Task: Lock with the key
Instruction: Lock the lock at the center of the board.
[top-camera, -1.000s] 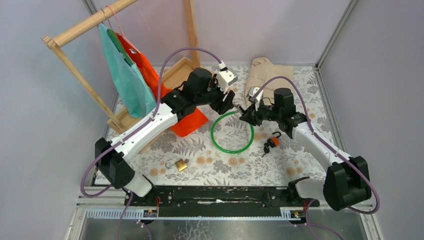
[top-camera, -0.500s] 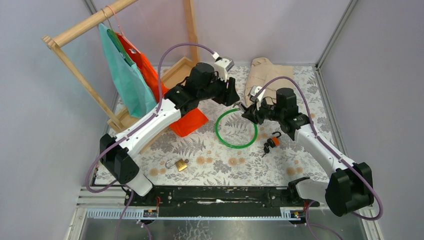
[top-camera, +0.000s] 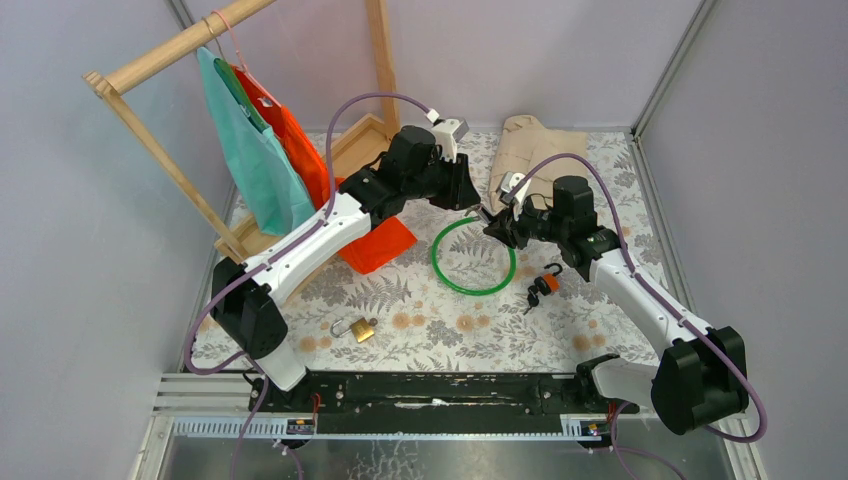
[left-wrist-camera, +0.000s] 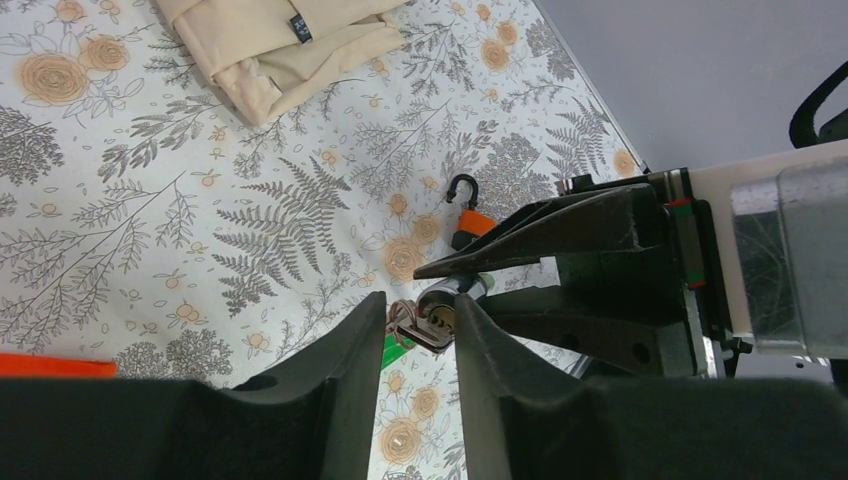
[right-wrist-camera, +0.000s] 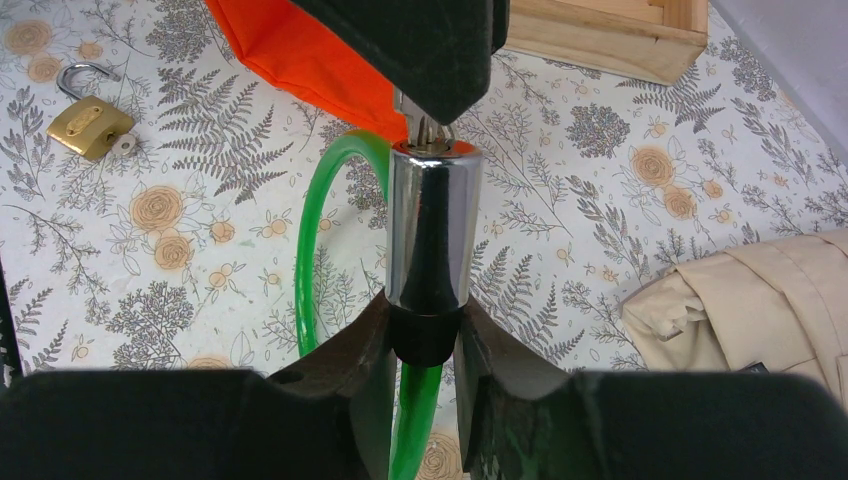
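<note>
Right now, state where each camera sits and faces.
Top external: above and behind the bases, facing down on the table; left arm and right arm show.
Left wrist: on the left arm, facing along the left fingers toward the keys at the chrome cylinder and the right fingers.
Right wrist: on the right arm, facing along the right fingers up the chrome cylinder they clamp.
Shared: both wrist views show the cylinder and beige garment.

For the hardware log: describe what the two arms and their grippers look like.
Both arms look alike: the left arm and right arm have white links between chunky black joint housings, each trailed by a looping purple cable. The left gripper and right gripper end in two matte black, tapered fingers.
</note>
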